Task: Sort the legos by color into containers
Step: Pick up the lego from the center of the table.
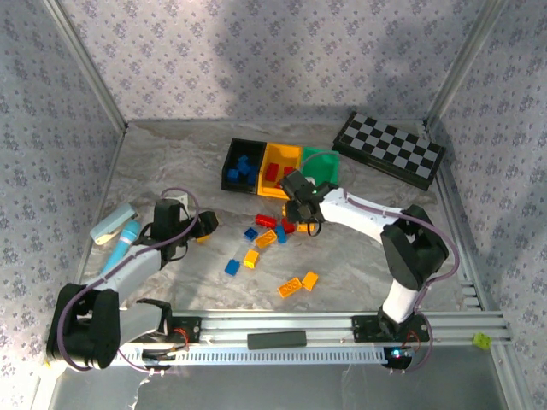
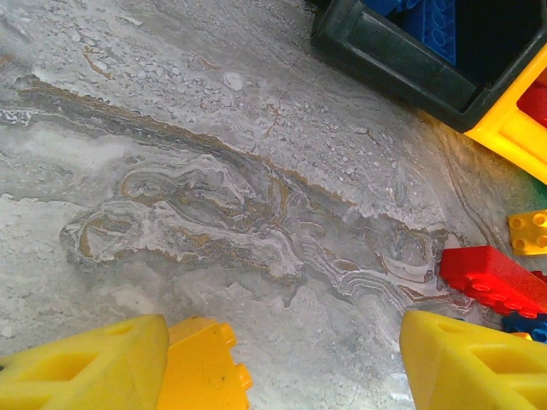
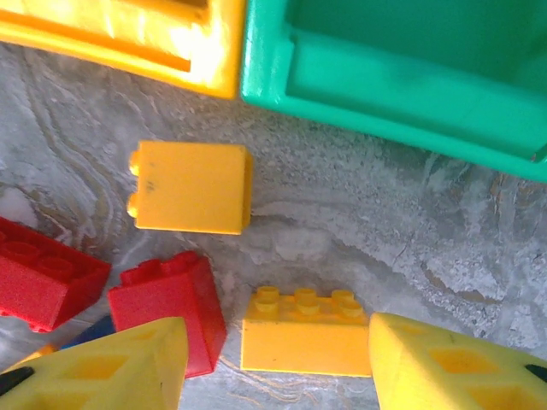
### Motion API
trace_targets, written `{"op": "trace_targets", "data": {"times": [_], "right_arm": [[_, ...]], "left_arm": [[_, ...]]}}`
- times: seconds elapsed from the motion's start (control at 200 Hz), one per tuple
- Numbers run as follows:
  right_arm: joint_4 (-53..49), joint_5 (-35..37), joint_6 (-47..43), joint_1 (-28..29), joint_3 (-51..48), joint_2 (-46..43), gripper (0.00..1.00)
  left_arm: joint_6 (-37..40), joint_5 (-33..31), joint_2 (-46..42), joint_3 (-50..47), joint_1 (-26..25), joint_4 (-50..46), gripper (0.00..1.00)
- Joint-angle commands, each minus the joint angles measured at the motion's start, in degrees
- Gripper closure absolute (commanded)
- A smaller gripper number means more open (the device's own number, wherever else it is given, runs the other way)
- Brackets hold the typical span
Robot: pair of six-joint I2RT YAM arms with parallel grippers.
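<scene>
the right gripper [image 3: 275,343] is wide apart, right over the orange brick [image 3: 306,335], whose long side runs finger to finger.

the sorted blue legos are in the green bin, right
Not quite: the blue legos are in the black bin, not the green one. The top view shows it.
</scene>
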Motion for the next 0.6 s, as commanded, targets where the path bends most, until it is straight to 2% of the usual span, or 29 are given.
{"op": "trace_targets", "data": {"times": [0.0, 0.275, 0.6], "right_arm": [[2.1, 1.1, 1.9, 0.2, -1.6, 1.7, 0.41], [1.4, 2.1, 4.8, -0.8, -2.2, 5.4, 0.43], [4.6, 1.2, 6.4, -2.2, -7.7, 3.5, 0.44]], "left_arm": [[-0.1, -0.4, -1.1, -0.3, 0.1, -0.5, 0.28], [0.2, -0.3, -2.5, -0.7, 0.1, -0.8, 0.29], [0.1, 0.2, -3.2, -1.1, 0.1, 0.0, 0.28]]}}
